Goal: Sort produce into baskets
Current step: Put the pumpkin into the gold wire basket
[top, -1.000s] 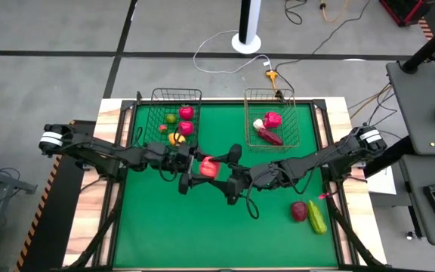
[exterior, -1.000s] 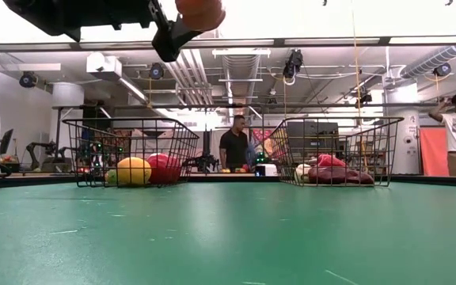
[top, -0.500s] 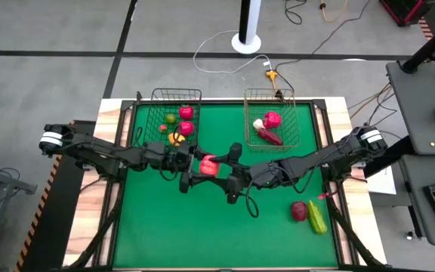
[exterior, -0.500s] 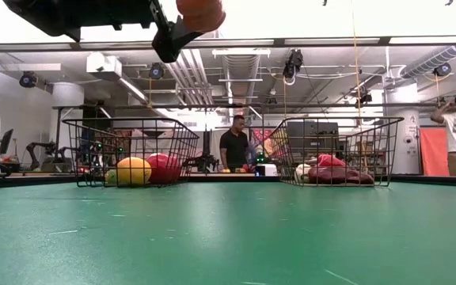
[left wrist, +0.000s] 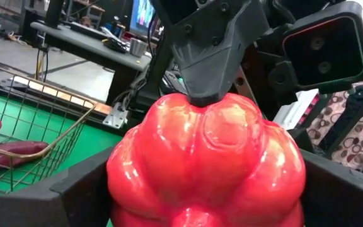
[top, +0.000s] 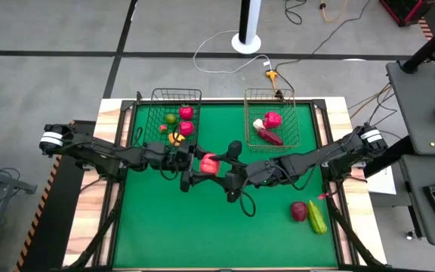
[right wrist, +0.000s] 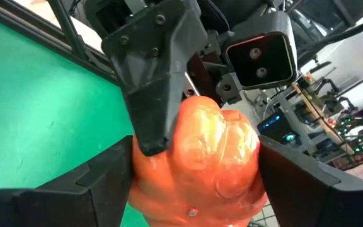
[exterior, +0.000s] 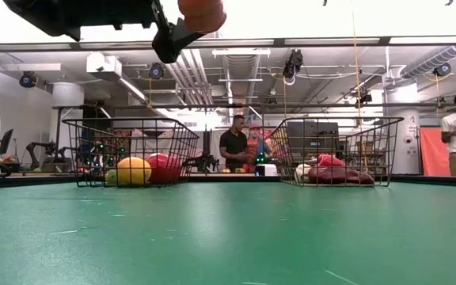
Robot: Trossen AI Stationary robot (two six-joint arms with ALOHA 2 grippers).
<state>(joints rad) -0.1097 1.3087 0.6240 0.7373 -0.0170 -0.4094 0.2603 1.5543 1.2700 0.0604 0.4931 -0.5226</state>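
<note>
High view: red pepper [top: 208,164] held above mid-counter [top: 165,234] between left gripper [top: 195,166] and right gripper [top: 221,170].

Wrist views: both grippers grasp it. Glossy, lobed, likely light, stiff and slippery; grip the broad flanks.

Lighting even and bright overhead. Low view: ceiling [exterior: 307,20] blown out from 10 to 2 o'clock. Glare spots on the pepper [left wrist: 207,164]; wrist views blurred close up.
</note>
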